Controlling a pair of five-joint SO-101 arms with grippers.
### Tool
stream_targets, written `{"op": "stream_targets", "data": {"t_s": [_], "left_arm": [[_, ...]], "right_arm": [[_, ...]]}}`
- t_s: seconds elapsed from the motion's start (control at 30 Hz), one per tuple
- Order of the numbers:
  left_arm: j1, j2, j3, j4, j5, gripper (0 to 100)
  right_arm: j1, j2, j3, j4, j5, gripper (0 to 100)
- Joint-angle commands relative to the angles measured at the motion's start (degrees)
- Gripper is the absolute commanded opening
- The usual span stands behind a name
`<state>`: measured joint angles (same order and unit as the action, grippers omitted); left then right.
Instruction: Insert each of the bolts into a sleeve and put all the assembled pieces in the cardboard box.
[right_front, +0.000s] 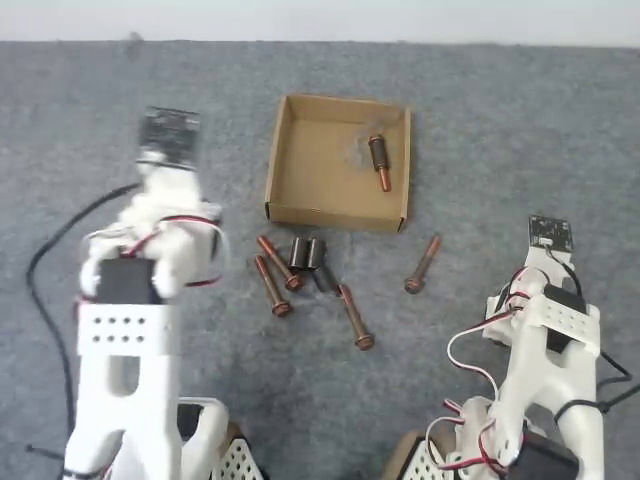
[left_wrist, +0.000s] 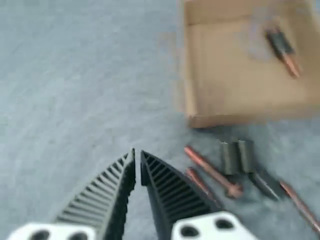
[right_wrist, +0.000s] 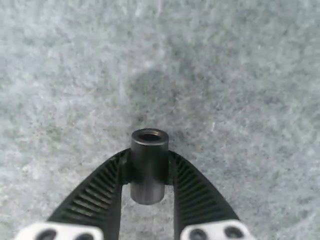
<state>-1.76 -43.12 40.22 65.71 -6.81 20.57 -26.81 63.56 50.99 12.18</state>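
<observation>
Clamped in the right gripper (right_wrist: 148, 159): one dark sleeve (right_wrist: 148, 170), upright, with the open bore on top, pinched from both sides by the ribbed fingers (right_wrist: 107, 185) above bare grey cloth.

Just in front of the cardboard box (right_front: 285, 160), near the middle of the table: two more sleeves (right_front: 307, 253), side by side and touching. Around them, four loose copper-coloured bolts (right_front: 279, 262). Two lie almost parallel on the left arm's side of the pair. A third bolt (right_front: 355, 316) slants toward the near edge, and a fourth bolt (right_front: 422, 264) lies apart on the right arm's side. Next to the pair, one further dark piece (right_front: 325, 278) (too unclear to say if it is a sleeve).

Inside the box, close to its far corner on the right arm's side: one assembled piece (right_front: 379, 162), bolt through sleeve, the copper end sticking out.

Left gripper (left_wrist: 137, 156): fingers closed almost tip to tip, only a thin slit between them, nothing held, above the cloth beside the box and the bolts.

Under everything, a grey felt-like cloth (right_front: 500, 120) over the whole table. Beyond its far edge, a pale strip of wall (right_front: 320, 20). At the near corners, two white arms (right_front: 125, 330) with red, white and black wires.
</observation>
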Motion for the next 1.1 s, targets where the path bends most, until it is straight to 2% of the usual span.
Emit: {"op": "stream_targets", "data": {"t_s": [0.0,0.1,0.3,0.37,0.53,0.67,0.77,0.87,1.07], "left_arm": [[7.30,1.85,-3.30,0.00,-5.45,1],[12.13,5.27,-3.30,0.09,-12.40,1],[21.63,12.57,-0.04,4.75,-33.49,1],[24.53,14.59,1.27,5.45,-37.36,1],[30.68,18.99,1.54,1.67,-38.07,4],[32.53,24.35,2.07,-5.36,-37.63,5],[32.26,28.31,2.07,-10.20,-33.05,4],[32.62,29.54,2.24,-10.37,-29.54,1],[38.07,28.48,3.03,-6.95,-28.66,1]], "right_arm": [[0.22,-2.77,-0.18,-0.66,-0.44,0.7],[0.22,-2.77,-0.18,-0.66,-0.44,0.7],[0.22,-2.77,-0.18,-0.66,-0.35,0.7],[0.22,-2.77,-0.18,-0.66,-0.35,0.7],[0.22,-2.77,-0.18,-0.66,-0.18,0.7],[0.22,-2.77,-0.18,-0.57,1.32,0.7],[0.22,-2.77,-0.18,-0.57,1.49,0.7],[0.22,-2.77,-0.09,-0.57,1.58,0.7],[0.22,-2.77,-0.09,-0.57,1.58,0.7]]}}
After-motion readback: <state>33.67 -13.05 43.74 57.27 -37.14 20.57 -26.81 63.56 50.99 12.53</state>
